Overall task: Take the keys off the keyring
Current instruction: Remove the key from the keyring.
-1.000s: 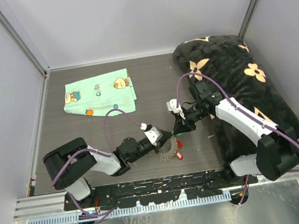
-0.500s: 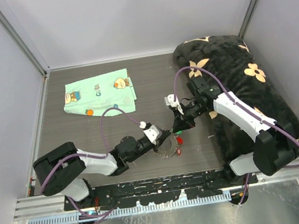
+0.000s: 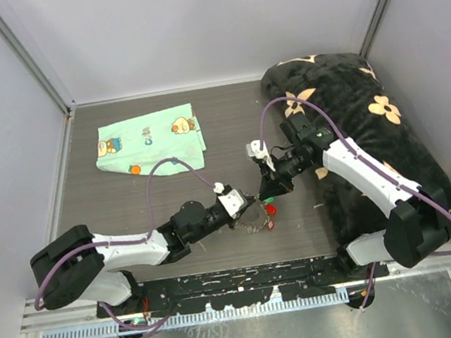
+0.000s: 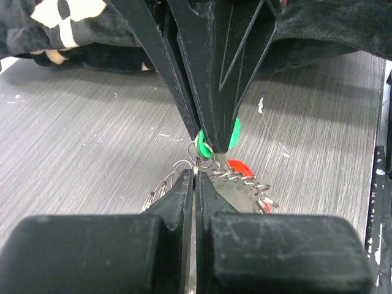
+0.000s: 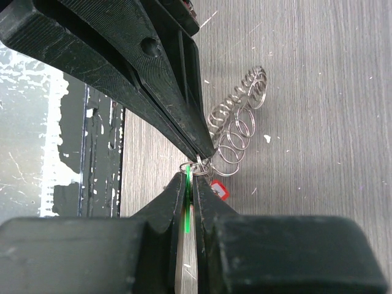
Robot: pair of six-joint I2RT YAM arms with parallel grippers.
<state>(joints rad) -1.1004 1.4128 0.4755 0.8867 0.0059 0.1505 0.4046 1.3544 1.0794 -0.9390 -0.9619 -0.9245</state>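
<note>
The keyring (image 3: 256, 222) sits at near-centre of the table (image 3: 129, 199), clamped in the left gripper (image 4: 194, 179). Directly beyond, tip to tip, the right gripper (image 5: 191, 184) pinches the green-headed key (image 4: 231, 131). Judged pull direction: far-right.

You have bare tabletop (image 3: 112, 202) along the left edge and far middle. The black cushion (image 3: 369, 115) blocks the right edge; the green cloth (image 3: 150, 140) lies near the far-left corner. The left gripper (image 3: 253, 205) and right gripper (image 3: 267, 192) meet tip-to-tip near the centre of the table.

Silver keyring (image 4: 244, 182), green and red keys (image 4: 233, 133), mint cartoon-print cloth (image 3: 150, 142), black blanket (image 3: 352, 109) with cream flowers.
</note>
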